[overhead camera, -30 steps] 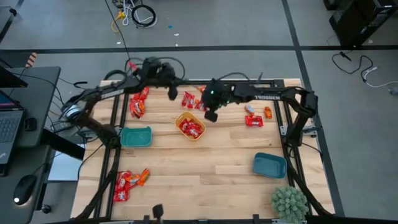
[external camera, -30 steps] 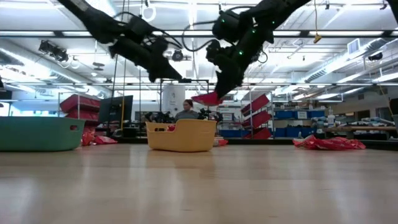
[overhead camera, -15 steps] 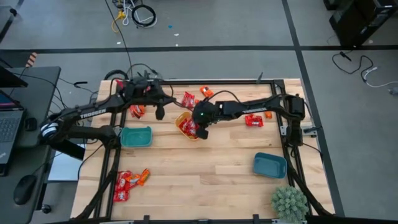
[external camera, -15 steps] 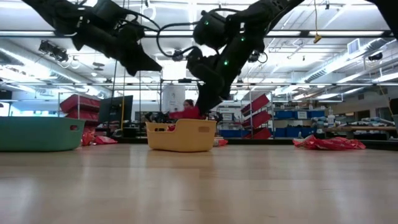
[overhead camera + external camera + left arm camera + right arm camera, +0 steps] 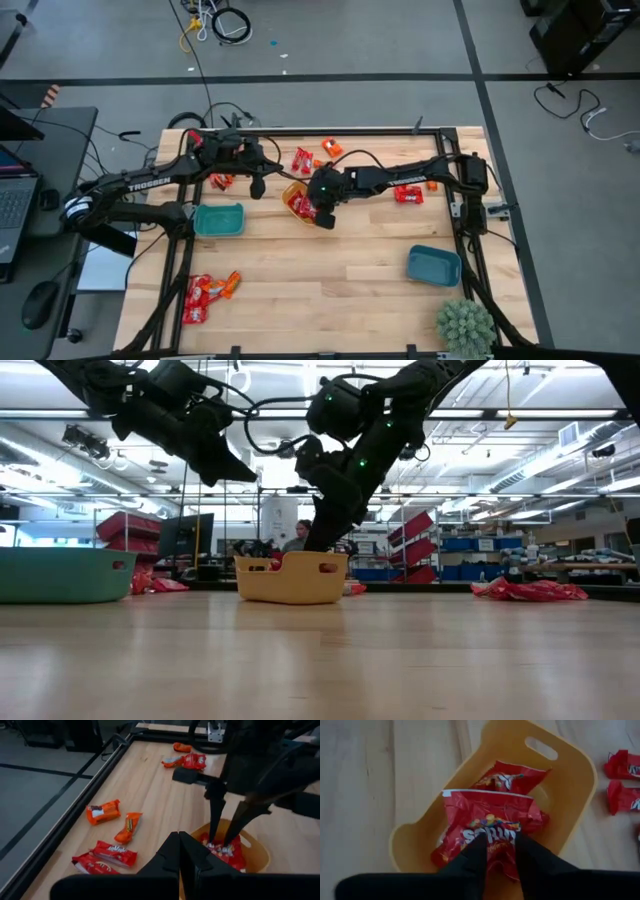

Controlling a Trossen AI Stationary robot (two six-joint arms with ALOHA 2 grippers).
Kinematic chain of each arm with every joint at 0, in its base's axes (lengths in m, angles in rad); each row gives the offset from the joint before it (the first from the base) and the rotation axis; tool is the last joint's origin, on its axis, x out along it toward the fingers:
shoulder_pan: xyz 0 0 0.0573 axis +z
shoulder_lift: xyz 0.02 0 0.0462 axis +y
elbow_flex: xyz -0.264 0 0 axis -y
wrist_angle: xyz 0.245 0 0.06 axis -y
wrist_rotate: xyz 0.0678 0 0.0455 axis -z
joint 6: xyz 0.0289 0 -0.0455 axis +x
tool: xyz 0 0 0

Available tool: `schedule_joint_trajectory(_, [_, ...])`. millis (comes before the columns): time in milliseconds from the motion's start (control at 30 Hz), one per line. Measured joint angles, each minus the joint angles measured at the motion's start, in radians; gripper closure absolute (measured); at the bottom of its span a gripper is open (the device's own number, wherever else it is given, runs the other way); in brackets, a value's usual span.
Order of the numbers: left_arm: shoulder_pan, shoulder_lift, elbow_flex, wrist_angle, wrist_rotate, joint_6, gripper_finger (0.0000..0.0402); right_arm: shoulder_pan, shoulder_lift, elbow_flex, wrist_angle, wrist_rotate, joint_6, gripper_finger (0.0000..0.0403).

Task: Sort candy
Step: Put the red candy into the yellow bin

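1. Red shiny wrapped candy packets lie inside the small yellow plastic bowl with handle slots, which sits near the middle of the pale wooden slat tabletop.
2. Right pincer reaches down into that bowl, its two dark fingers parted a little and resting on the top red packet, not clamped on it.
3. More red and orange candies lie loose on the tabletop near the far edge, and another cluster sits near the front left corner.
4. Left pincer hovers above the tabletop just beside the yellow bowl, fingers pressed together and empty.
5. Teal bowl stands left of the yellow one; blue bowl stands well apart at the right.
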Motion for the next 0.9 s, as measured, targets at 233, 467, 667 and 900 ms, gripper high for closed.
schedule_joint_trajectory(233, [0.000, 0.000, 0.007, -0.090, -0.049, -0.076, 0.0401, 0.018, -0.092, 0.000, -0.057, 0.009, -0.027, 0.0275])
schedule_joint_trajectory(467, [0.000, 0.000, 0.087, -0.335, -0.234, -0.072, 0.0401, 0.064, -0.219, -0.012, -0.081, 0.028, -0.148, 0.0392])
schedule_joint_trajectory(667, [0.000, 0.000, 0.092, -0.437, -0.244, -0.075, 0.0401, 0.049, -0.228, -0.155, 0.052, -0.026, -0.127, 0.0400])
schedule_joint_trajectory(900, [0.014, 0.000, 0.092, -0.570, -0.474, -0.226, 0.0401, 0.056, -0.228, -0.293, 0.216, -0.023, -0.056, 0.0402])
